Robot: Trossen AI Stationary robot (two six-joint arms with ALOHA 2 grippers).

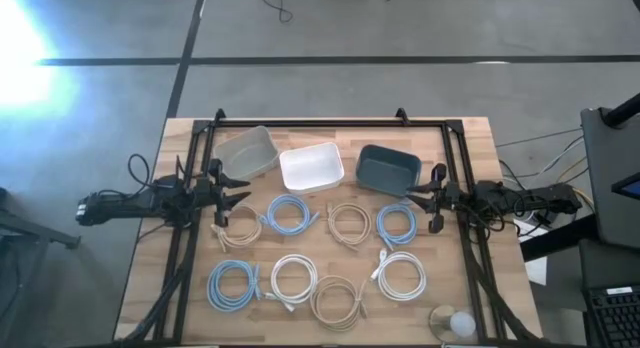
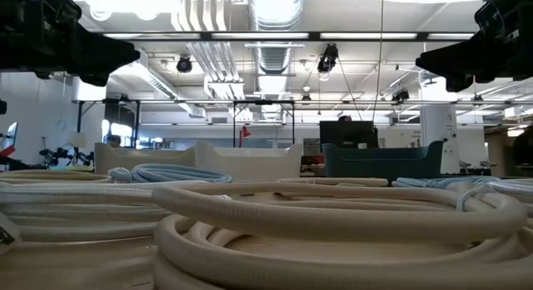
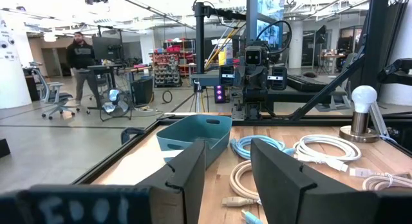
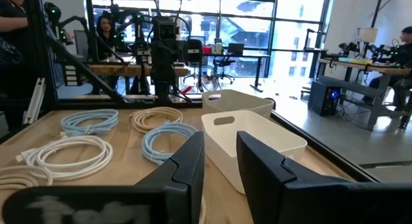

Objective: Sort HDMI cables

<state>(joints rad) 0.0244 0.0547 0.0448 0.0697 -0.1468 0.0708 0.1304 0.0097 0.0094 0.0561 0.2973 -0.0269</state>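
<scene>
Wooden tabletop [image 1: 150, 268] inside a black frame, grey floor around. Along the near edge: a light blue coil [image 1: 233, 285], a white coil [image 1: 294, 279], a beige coil [image 1: 337, 300], another white coil [image 1: 401, 274], and a bulb on a round base [image 1: 453, 323] at the near right corner. Mid-table row: beige coil [image 1: 240, 226], blue coil [image 1: 290, 214], beige coil [image 1: 349, 220], blue coil [image 1: 396, 224]. Toward the far edge: clear bin [image 1: 244, 152], white bin [image 1: 311, 168], dark teal bin [image 1: 388, 169]. Left gripper [image 1: 232, 196] over the left edge, fingers apart, holding nothing. Right gripper [image 1: 428, 198] over the right edge, fingers likewise apart, empty.
</scene>
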